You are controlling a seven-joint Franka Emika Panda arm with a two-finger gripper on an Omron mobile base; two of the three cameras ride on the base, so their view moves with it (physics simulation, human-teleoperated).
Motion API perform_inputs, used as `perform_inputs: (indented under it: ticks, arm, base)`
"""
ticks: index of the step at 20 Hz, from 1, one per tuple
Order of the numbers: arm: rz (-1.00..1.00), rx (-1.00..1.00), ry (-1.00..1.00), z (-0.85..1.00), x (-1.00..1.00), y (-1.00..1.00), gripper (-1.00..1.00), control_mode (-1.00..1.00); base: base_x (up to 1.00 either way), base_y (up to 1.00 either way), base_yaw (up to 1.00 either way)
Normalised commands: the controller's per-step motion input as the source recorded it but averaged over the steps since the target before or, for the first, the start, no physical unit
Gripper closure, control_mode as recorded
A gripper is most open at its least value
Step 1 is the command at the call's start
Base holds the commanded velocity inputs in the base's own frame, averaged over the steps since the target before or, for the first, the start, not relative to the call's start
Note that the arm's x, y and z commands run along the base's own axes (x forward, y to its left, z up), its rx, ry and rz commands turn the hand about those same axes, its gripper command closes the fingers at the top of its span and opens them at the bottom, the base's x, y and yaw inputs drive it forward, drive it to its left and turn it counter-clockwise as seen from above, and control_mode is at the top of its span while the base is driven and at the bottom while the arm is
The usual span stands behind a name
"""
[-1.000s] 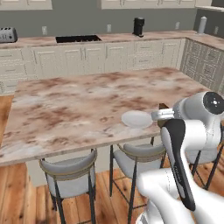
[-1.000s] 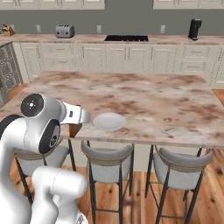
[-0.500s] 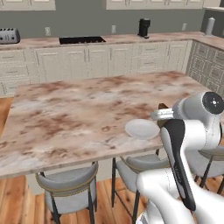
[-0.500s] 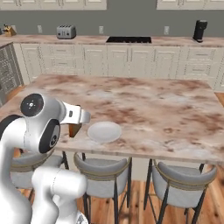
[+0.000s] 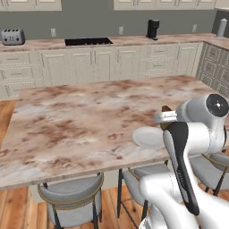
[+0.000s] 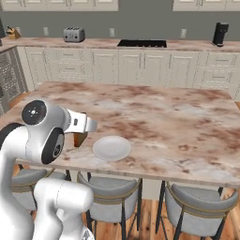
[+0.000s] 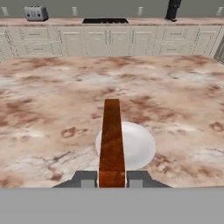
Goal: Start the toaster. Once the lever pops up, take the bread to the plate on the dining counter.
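The arm is folded back over the near edge of the dining counter. The gripper is clamped on the bread, an orange-brown slice seen edge-on, short of the white plate. The toaster stands on the far worktop.

Grey wall, cream cabinets, wood floor, grey stools

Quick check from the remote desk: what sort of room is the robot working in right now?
A home kitchen, rendered: a marble island with stools, the dining counter, faces cream cabinets carrying a cooktop and the toaster.
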Motion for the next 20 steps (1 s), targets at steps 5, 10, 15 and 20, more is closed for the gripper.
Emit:
perform_inputs:
  ticks: [5, 10, 15, 20]
  arm:
    - [0.0, 0.0, 0.0, 0.0, 0.0, 0.0, 1.0, -1.0]
    - [0.09, 0.05, -0.02, -0.47, 0.22, -0.27, 1.0, -1.0]
    - [0.11, 0.06, -0.04, -0.59, 0.35, -0.34, 1.0, -1.0]
    - [0.05, 0.02, 0.0, -0.4, 0.51, -0.07, 1.0, -1.0]
  base:
    - [0.04, 0.0, 0.01]
    - [0.0, 0.0, 0.0]
    - [0.0, 0.0, 0.0]
    - [0.0, 0.0, 0.0]
